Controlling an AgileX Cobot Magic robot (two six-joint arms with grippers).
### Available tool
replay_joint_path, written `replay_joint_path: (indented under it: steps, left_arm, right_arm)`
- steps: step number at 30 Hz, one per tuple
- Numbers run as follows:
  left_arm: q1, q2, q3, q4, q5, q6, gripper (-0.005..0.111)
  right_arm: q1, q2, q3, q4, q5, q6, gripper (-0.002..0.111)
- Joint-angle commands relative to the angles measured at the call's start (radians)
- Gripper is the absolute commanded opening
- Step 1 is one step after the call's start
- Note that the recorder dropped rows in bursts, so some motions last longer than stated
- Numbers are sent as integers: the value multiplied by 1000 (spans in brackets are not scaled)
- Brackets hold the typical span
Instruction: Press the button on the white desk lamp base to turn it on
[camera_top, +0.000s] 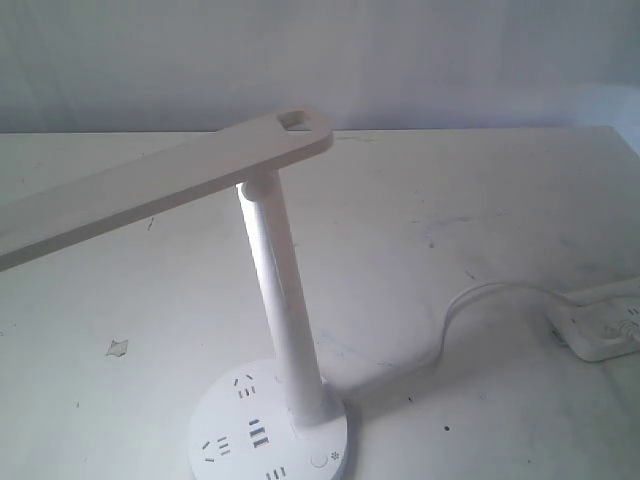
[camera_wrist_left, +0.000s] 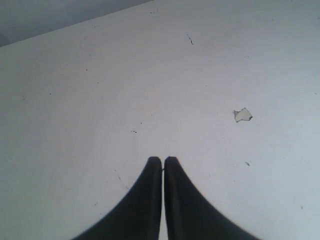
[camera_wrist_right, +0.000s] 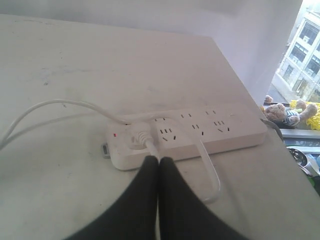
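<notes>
The white desk lamp base (camera_top: 228, 425) is a flat round disc with dark dash icons at the bottom centre of the exterior view. Its slim post (camera_top: 283, 300) rises to a long flat arm (camera_top: 150, 185) reaching left. The small round button (camera_top: 319, 460) sits on the disc in front of the post, beside a tiny sun mark. Neither gripper shows in the exterior view. My left gripper (camera_wrist_left: 163, 160) is shut over bare table. My right gripper (camera_wrist_right: 159, 160) is shut, hovering by the power strip; the lamp is out of both wrist views.
A white power strip (camera_wrist_right: 190, 135) lies at the table's right side (camera_top: 600, 325), with a plug (camera_wrist_right: 139, 134) in it, a red light, and a white cable (camera_top: 455, 315) running to the lamp. A chipped spot (camera_wrist_left: 242, 115) marks the table on the left. The table edge (camera_wrist_right: 250, 90) is close beyond the strip.
</notes>
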Motion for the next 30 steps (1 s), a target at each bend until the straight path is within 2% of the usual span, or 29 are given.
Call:
replay_joint_path:
  steps: [1,7,30]
  left_arm:
    - [2,-5,-3,-6,-4,-1,1]
    - [2,-5,-3,-6,-4,-1,1]
    - [2,-5,-3,-6,-4,-1,1]
  right_arm:
    - [9,-6,2,0,-10,-3,0]
    - [72,-6,2,0,-10,-3,0]
    - [71,-6,2,0,-11,5,0]
